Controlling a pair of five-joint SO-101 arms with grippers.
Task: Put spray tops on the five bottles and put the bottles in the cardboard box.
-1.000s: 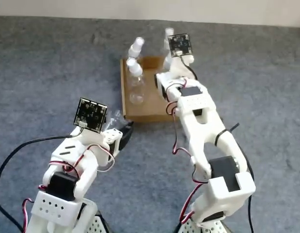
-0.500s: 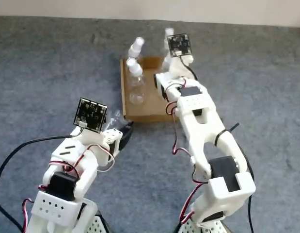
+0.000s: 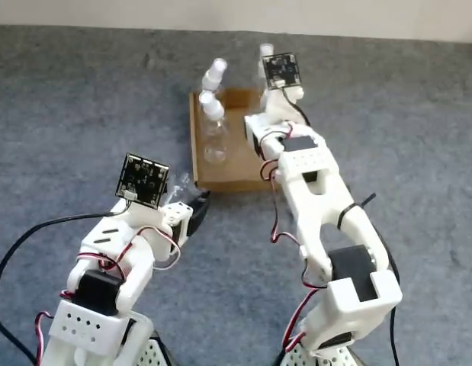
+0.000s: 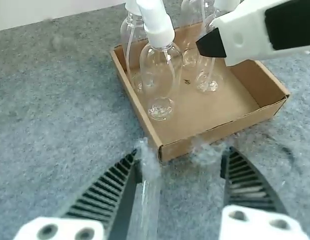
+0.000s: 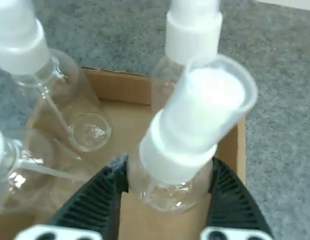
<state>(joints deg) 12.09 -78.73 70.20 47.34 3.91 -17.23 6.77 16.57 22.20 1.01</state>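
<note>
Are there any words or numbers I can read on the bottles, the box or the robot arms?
No text can be read anywhere.
Spray bottles: clear, with no label.
Cardboard box: plain, with no print.
Circuit boards on the arms' wrists: any marks are too small to read.

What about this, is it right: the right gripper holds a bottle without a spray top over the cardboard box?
No. The bottle between the right gripper's open fingers has a spray top on, as the right wrist view shows. It stands in the cardboard box.
</note>
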